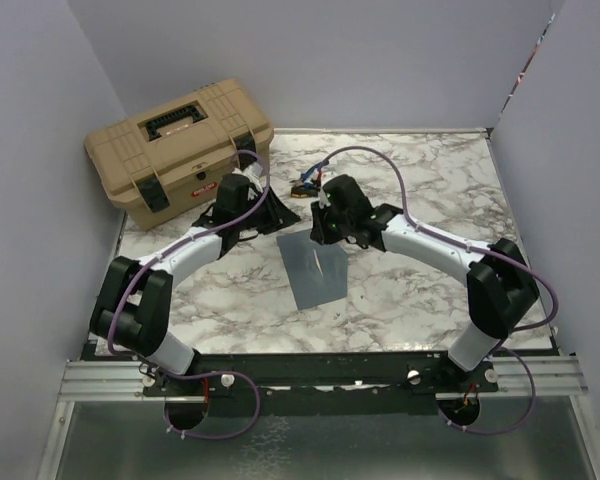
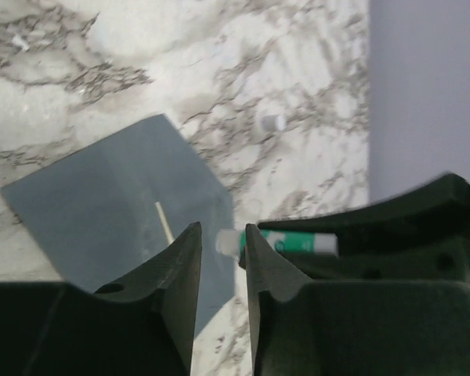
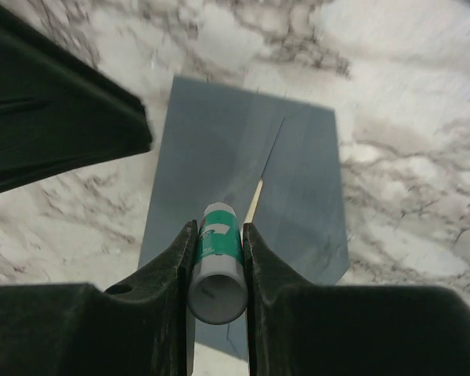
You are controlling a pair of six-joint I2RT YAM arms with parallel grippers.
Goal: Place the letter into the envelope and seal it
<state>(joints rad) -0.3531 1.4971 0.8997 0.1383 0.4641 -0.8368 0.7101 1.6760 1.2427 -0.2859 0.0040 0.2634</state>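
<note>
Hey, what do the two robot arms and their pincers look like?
The left arm and right arm have white curved links, black joints and a lilac cable running alongside. The left pincer and right pincer each have two matte black, wedge-shaped fingers.

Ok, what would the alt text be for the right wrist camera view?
The right end effector grips a green-and-white glue stick above a blue-grey envelope lying flat on a marble table. A thin cream sliver shows at its seam.

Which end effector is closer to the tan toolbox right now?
Left. The left end effector sits just off the toolbox, at its front right corner; the right end effector, shut on the glue stick, is farther right, above the far end of the envelope.
</note>
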